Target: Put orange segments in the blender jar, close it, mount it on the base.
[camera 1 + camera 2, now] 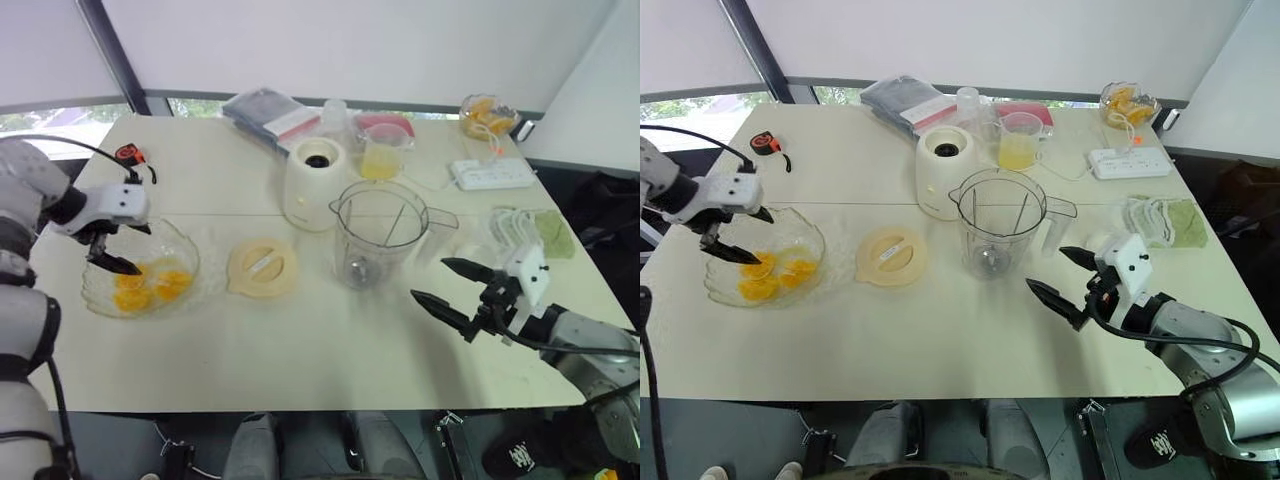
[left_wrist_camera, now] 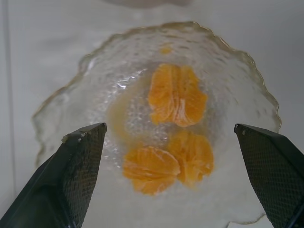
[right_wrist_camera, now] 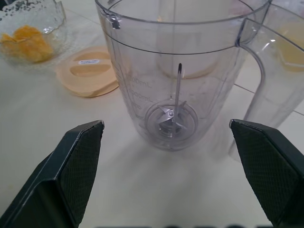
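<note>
A cream counter (image 1: pixel 330 350) holds blender parts and fruit. At the robot's left, a ruffled glass bowl (image 1: pixel 185 245) holds the orange segments (image 1: pixel 150 285), three or four clustered on its floor. The left claw (image 1: pixel 108 252) hangs over the bowl, pointing steeply down, its two black fingers spread wide on either side of the segments and gripping nothing; the left wrist view looks straight down between the fingers (image 2: pixel 71 175) onto the fruit.

Near the counter's middle stands the jar (image 1: pixel 378 235), upright, empty and uncovered, its blade visible at the bottom and its handle toward the robot's right. Its lid (image 1: pixel 262 268), a flat cream-yellow disc, lies between bowl and jar. Just behind the jar, to the left, sits the base (image 1: pixel 315 182) with its dark socket facing up, apart from the jar.

The right claw (image 1: pixel 452 287) hovers near the jar on its right side, pointing toward it, fingers wide open and empty.

Farther back stands a cup (image 1: pixel 380 157) of yellow liquid.
</note>
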Controlling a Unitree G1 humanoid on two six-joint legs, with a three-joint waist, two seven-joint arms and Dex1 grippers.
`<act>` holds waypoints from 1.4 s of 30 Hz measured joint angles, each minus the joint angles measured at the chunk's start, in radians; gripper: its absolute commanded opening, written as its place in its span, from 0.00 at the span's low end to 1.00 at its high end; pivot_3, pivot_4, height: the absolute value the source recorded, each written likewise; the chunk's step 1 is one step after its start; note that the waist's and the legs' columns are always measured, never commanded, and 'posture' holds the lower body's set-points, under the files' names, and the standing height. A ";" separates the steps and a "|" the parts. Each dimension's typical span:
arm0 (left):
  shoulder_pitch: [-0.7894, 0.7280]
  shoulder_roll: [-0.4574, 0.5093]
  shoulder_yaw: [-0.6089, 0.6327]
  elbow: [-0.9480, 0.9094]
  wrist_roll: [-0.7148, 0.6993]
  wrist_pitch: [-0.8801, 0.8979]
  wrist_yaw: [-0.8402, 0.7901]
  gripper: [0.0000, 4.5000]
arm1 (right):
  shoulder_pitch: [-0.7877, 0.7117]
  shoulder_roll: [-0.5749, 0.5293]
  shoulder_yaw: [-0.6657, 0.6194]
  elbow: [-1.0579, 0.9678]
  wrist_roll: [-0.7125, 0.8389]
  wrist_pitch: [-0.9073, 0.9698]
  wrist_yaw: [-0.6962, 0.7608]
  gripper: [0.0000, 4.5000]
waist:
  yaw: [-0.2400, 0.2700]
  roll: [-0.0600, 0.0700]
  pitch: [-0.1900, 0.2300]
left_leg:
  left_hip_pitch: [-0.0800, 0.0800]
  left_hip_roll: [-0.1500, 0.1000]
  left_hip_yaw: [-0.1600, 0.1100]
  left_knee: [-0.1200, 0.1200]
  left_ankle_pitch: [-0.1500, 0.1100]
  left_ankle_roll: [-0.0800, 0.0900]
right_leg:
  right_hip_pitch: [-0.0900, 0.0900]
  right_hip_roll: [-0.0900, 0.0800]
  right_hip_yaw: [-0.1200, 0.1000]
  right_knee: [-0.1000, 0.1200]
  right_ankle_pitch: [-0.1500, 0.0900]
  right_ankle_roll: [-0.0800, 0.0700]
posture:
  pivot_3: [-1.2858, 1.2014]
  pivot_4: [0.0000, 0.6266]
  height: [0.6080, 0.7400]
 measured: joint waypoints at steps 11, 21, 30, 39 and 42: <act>-0.006 -0.009 -0.006 0.035 0.163 -0.130 0.043 1.00 | 0.001 0.001 0.045 0.000 0.000 0.002 0.002 0.99 | 0.002 0.000 0.000 | 0.000 0.000 0.000 0.001 0.000 0.000 | -0.001 0.000 0.000 0.002 0.000 0.000 | 0.52 0.24 1.00; 0.070 -0.082 0.000 0.047 0.206 -0.107 0.129 1.00 | -0.010 0.002 0.072 0.003 -0.011 0.002 0.001 0.99 | 0.002 -0.001 0.000 | 0.001 0.000 -0.001 0.002 0.000 0.000 | -0.001 0.000 0.000 0.008 0.000 0.001 | 0.52 0.24 1.00; 0.095 -0.111 -0.001 0.046 0.256 -0.092 0.221 1.00 | -0.008 0.002 0.075 0.002 -0.031 0.002 -0.002 0.99 | 0.002 -0.001 0.000 | 0.003 0.000 -0.001 0.003 0.000 0.000 | -0.001 0.001 0.000 0.013 -0.001 0.002 | 0.52 0.24 1.00; 0.128 -0.130 -0.001 0.038 0.276 -0.094 0.257 1.00 | -0.007 0.002 0.075 0.002 -0.036 0.002 -0.002 0.99 | 0.001 -0.002 0.000 | 0.003 0.000 -0.001 0.003 0.000 0.000 | -0.001 0.001 0.000 0.014 -0.001 0.002 | 0.52 0.24 1.00; 0.142 -0.133 -0.001 0.036 0.285 -0.094 0.268 1.00 | -0.005 0.002 0.075 0.002 -0.040 0.002 -0.002 0.99 | 0.002 -0.002 0.000 | 0.003 0.000 -0.001 0.003 0.000 0.000 | -0.001 0.001 0.000 0.014 -0.001 0.002 | 0.52 0.24 1.00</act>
